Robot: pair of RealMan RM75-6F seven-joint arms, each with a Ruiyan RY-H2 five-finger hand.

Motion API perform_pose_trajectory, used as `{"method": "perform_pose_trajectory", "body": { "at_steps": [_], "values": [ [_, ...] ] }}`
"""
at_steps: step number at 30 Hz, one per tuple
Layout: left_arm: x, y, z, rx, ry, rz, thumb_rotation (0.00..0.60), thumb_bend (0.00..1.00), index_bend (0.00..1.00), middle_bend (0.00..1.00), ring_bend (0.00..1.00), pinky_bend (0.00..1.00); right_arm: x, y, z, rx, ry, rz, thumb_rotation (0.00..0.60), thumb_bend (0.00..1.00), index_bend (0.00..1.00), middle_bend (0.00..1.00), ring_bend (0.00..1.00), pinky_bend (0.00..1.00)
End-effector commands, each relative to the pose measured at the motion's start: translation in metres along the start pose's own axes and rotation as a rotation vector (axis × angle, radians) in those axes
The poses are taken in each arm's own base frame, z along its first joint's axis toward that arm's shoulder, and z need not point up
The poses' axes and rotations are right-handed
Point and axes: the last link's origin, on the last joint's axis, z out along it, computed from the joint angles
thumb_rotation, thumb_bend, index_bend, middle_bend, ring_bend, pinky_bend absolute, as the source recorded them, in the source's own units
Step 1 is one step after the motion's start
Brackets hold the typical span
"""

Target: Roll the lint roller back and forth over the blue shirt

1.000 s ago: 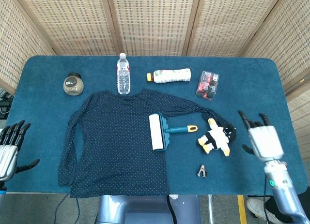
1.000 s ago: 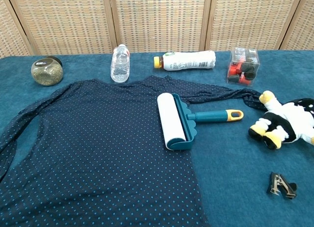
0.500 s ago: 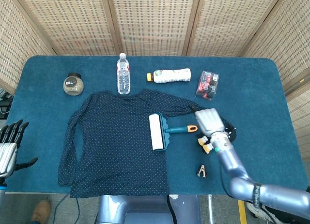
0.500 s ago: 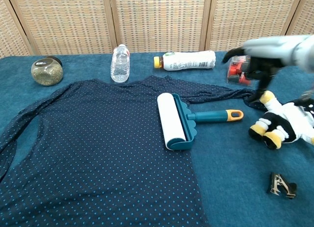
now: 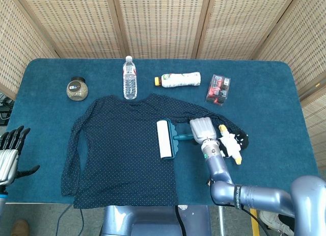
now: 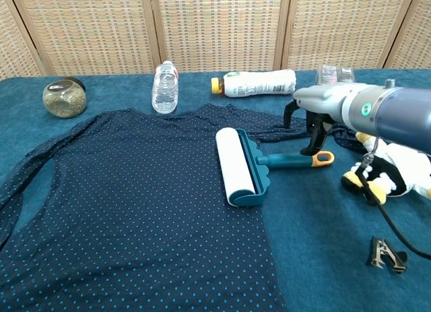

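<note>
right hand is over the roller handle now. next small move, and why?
Probably lower the right robot hand and close its fingers around the lint roller handle. The fingers point down, open, just above the handle's orange end, not yet wrapped around it. The roller lies on the blue shirt edge, so rolling can start once it is gripped.
</note>
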Motion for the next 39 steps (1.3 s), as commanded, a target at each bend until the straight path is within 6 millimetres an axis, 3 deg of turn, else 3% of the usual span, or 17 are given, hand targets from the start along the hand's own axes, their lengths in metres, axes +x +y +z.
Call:
{"method": "perform_pose_trajectory", "body": {
  "at_steps": [1, 25, 31, 33, 39],
  "values": [
    [0.0, -0.001, 0.001, 0.002, -0.002, -0.002, 0.6, 0.0, 0.0, 0.0, 0.0, 0.0, -0.006, -0.003, 0.002, -0.01, -0.012, -0.002, 0.6, 0.48, 0.31, 1.0, 1.0, 1.0],
    [-0.001, -0.001, 0.004, 0.009, -0.009, -0.002, 0.6, 0.0, 0.0, 0.0, 0.0, 0.0, -0.037, -0.021, 0.014, 0.004, 0.002, -0.069, 0.6, 0.48, 0.36, 1.0, 1.0, 1.0],
    [-0.001, -0.002, 0.005, 0.012, -0.01, -0.005, 0.6, 0.0, 0.0, 0.0, 0.0, 0.0, -0.04, -0.023, 0.017, 0.001, 0.003, -0.072, 0.6, 0.49, 0.49, 1.0, 1.0, 1.0],
    [-0.001, -0.002, 0.005, 0.011, -0.012, -0.005, 0.6, 0.0, 0.0, 0.0, 0.0, 0.0, -0.042, -0.022, 0.018, 0.0, -0.003, -0.071, 0.6, 0.53, 0.56, 1.0, 1.0, 1.0],
    [0.0, -0.003, 0.005, 0.012, -0.013, -0.01, 0.6, 0.0, 0.0, 0.0, 0.0, 0.0, -0.036, -0.024, 0.016, 0.019, 0.015, -0.049, 0.6, 0.77, 0.7, 1.0, 1.0, 1.0]
  ]
}}
